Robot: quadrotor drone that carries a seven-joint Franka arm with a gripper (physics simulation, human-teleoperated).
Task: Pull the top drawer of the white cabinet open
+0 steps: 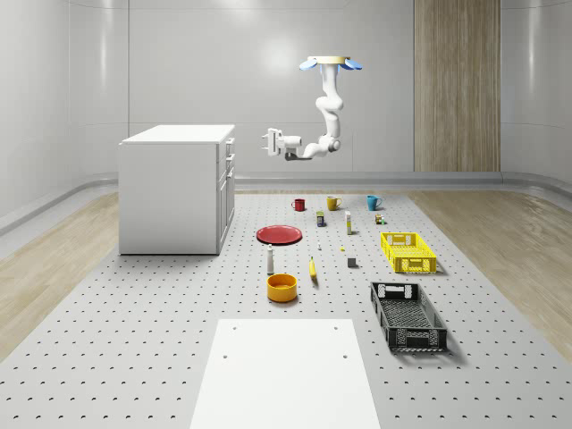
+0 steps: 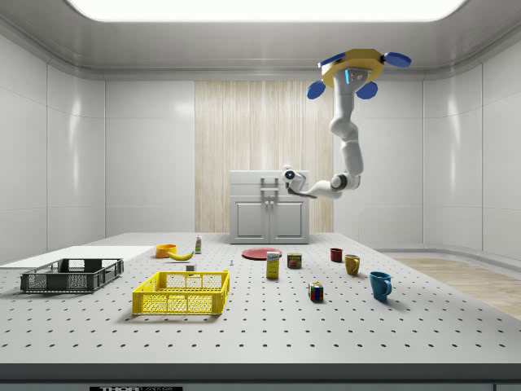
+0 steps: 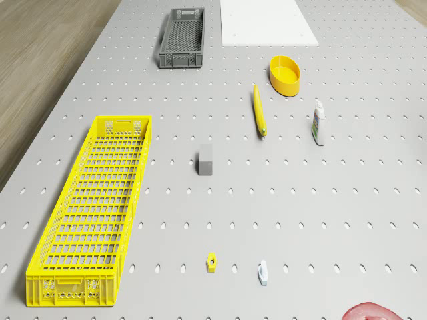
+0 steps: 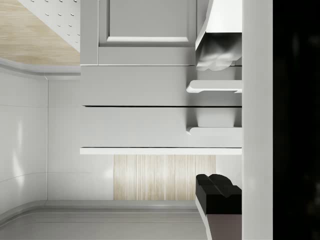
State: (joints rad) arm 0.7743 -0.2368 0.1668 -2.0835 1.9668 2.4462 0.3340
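Observation:
The white cabinet (image 1: 174, 188) stands on the perforated table at the whole-scene view's left. Its top drawer (image 1: 229, 147) is closed and flush with the one below. The drone (image 1: 331, 63) hovers high over the table's far part, to the right of the cabinet. The arm hangs down from it and bends toward the drawers. My gripper (image 1: 266, 141) is open at top-drawer height, a short gap from the front, touching nothing. In the side view the gripper (image 2: 286, 174) is before the top drawer (image 2: 269, 181). The wrist view faces the top drawer's handle (image 4: 214, 129), with one dark finger pad (image 4: 217, 194) at the edge.
Below the arm lie a red plate (image 1: 279, 234), three mugs (image 1: 332, 203) and small items. Nearer the front are a yellow crate (image 1: 408, 251), a black crate (image 1: 407, 315), an orange bowl (image 1: 281, 287), a banana (image 1: 313, 268), a bottle (image 3: 319, 123) and a white board (image 1: 286, 371).

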